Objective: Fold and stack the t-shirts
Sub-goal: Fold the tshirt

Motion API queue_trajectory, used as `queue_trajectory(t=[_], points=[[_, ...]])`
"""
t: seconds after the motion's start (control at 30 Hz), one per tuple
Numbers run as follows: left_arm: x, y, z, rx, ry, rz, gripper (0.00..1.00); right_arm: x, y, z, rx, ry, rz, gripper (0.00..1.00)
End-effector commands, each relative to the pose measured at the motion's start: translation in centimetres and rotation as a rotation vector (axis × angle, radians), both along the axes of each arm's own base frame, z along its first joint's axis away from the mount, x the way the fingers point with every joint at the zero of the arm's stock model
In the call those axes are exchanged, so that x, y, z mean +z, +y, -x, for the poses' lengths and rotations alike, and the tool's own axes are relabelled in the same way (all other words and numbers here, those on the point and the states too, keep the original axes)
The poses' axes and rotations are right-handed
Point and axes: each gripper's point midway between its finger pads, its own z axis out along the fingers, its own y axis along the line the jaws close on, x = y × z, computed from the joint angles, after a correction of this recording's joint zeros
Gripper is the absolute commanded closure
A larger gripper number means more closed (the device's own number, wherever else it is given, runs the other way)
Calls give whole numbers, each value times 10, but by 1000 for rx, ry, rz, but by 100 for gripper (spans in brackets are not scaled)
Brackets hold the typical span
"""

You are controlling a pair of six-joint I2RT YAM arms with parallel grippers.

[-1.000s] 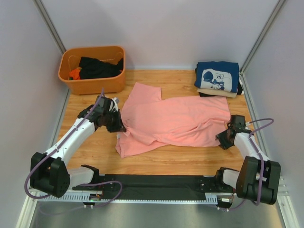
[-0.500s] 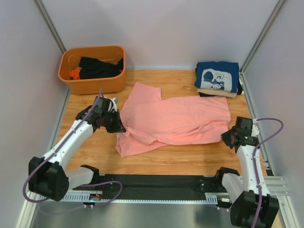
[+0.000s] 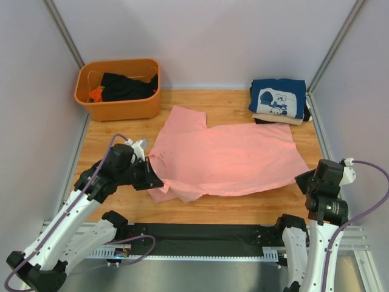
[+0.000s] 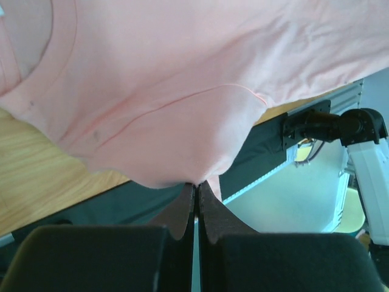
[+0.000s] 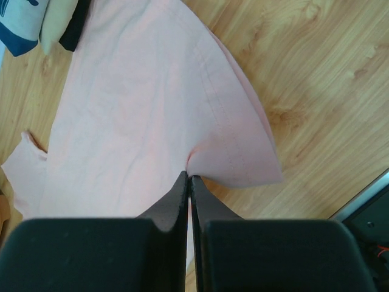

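No text, label or number can be read — the navy t-shirt [image 3: 278,97] bears only a white cartoon print.

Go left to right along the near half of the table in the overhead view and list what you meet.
left pincer → pink shirt → right pincer

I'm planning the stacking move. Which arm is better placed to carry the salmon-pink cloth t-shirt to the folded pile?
Right, likely: the right pincer grips the salmon-pink cloth t-shirt nearest the navy-topped folded pile; the left pincer holds the opposite end.
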Motion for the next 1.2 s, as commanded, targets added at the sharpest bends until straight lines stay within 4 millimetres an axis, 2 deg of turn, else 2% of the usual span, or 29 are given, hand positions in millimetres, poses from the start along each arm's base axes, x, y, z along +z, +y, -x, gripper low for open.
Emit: queue_trajectory(t=[0.0, 0.13, 0.17, 0.2, 0.23, 0.27, 0.3, 0.37, 0.43, 0.47, 0.5, 0.6, 0.63, 0.67, 0.7, 0.73, 0.77, 0.8, 0.83, 0.87, 0.9, 0.97, 1.0, 1.03, 1.07, 1.1, 1.13, 1.17], points=[[-11, 7, 12, 72, 76, -4, 100, 4, -4, 6, 1, 25, 31, 100], [-21, 11, -1, 66, 73, -96, 100, 1, -6, -16, 6, 32, 10, 100], [-15, 12, -10, 75, 46, -118, 100, 6, -8, -27, 2, 0, 7, 100], [-14, 12, -16, 75, 36, -138, 100, 2, -8, -37, 9, 16, -11, 100], [-18, 12, -23, 62, 41, -178, 100, 6, -10, -48, 8, -10, -12, 100], [-11, 13, -34, 73, 8, -198, 100, -2, -11, -58, 10, 20, -30, 100], [-16, 13, -43, 64, 20, -234, 100, -2, -12, -66, 11, 19, -33, 100], [-10, 9, -61, 62, -8, -240, 100, -12, -18, -87, 10, 49, -40, 100], [-20, 12, -79, 64, 21, -270, 100, -16, -21, -102, 15, 63, -43, 100], [-16, 12, -89, 67, 12, -264, 100, -27, -24, -115, 20, 92, -54, 100], [-26, 16, -100, 70, 34, -294, 100, -32, -24, -122, 27, 103, -58, 100], [-27, 18, -124, 63, 32, -310, 100, -49, -27, -146, 44, 139, -84, 100], [-39, 18, -131, 60, 74, -329, 100, -49, -27, -158, 54, 123, -88, 100], [-39, 16, -139, 59, 75, -323, 100, -64, -24, -165, 68, 158, -119, 100], [-43, 18, -146, 61, 85, -327, 100, -69, -24, -170, 74, 168, -129, 100], [-56, 17, -153, 59, 118, -338, 100, -73, -24, -177, 79, 174, -137, 100], [-56, 15, -162, 59, 116, -331, 100, -80, -25, -186, 83, 194, -147, 100], [-60, 17, -169, 62, 128, -334, 99, -83, -25, -192, 85, 199, -151, 100], [-75, 18, -175, 64, 175, -350, 95, -85, -27, -198, 94, 204, -143, 100], [-72, 16, -183, 67, 177, -337, 92, -85, -24, -213, 133, 200, -170, 100], [-81, 20, -189, 85, 208, -339, 87, -81, -22, -223, 172, 194, -168, 87], [-77, 22, -196, 103, 214, -331, 60, -89, -24, -225, 212, 267, -159, 58], [-75, 23, -196, 114, 216, -329, 50, -78, -28, -232, 220, 255, -138, 18], [-69, 25, -192, 131, 201, -325, 38, -76, -28, -229, 234, 269, -131, 0], [-66, 26, -188, 143, 193, -317, 35, -73, -31, -226, 253, 278, -106, 0], [-52, 27, -183, 166, 155, -297, 34, -77, -32, -217, 254, 299, -105, 0], [-62, 34, -169, 185, 173, -316, 34, -71, -31, -208, 256, 291, -96, 0], [-63, 38, -160, 205, 172, -317, 33, -72, -32, -199, 244, 293, -95, 0]])
